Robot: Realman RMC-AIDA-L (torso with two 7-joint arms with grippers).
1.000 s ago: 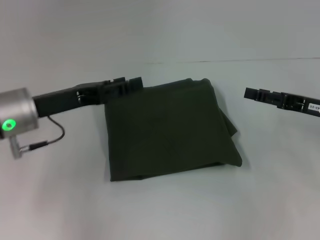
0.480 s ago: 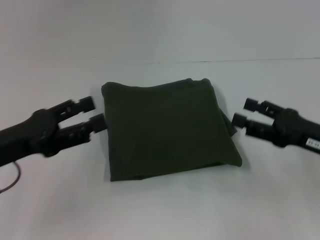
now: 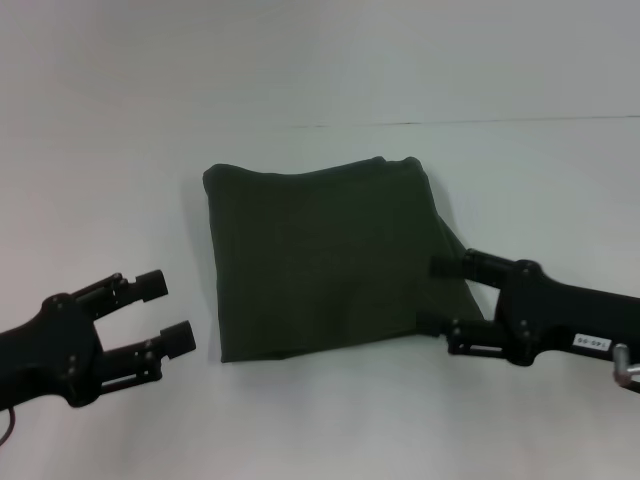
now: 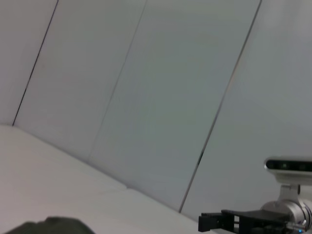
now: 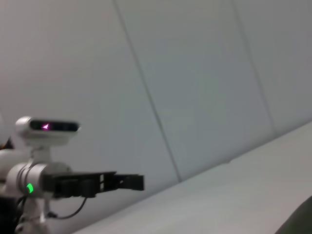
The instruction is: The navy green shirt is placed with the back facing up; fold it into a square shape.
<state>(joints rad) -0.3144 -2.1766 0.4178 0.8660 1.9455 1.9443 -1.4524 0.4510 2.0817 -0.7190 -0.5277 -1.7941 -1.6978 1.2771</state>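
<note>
The navy green shirt (image 3: 320, 255) lies folded into a rough square in the middle of the white table (image 3: 330, 425), plain side up, with a small flap of cloth sticking out along its right edge. My left gripper (image 3: 165, 310) hovers open just left of the shirt's near left corner, apart from it. Over the shirt's near right corner my right gripper (image 3: 434, 295) is open, with nothing between its fingers. A sliver of the shirt (image 4: 48, 226) shows in the left wrist view, and a corner of the shirt (image 5: 302, 219) in the right wrist view.
A pale panelled wall (image 4: 161, 97) rises behind the table. The left wrist view catches the right arm's gripper (image 4: 214, 222). The right wrist view catches the left arm's gripper (image 5: 131, 182) and its wrist camera (image 5: 46, 126).
Both arms have drawn back from the shirt's far corners towards the near edge of the table. The left gripper has come off the far left corner. The shirt has not moved.
</note>
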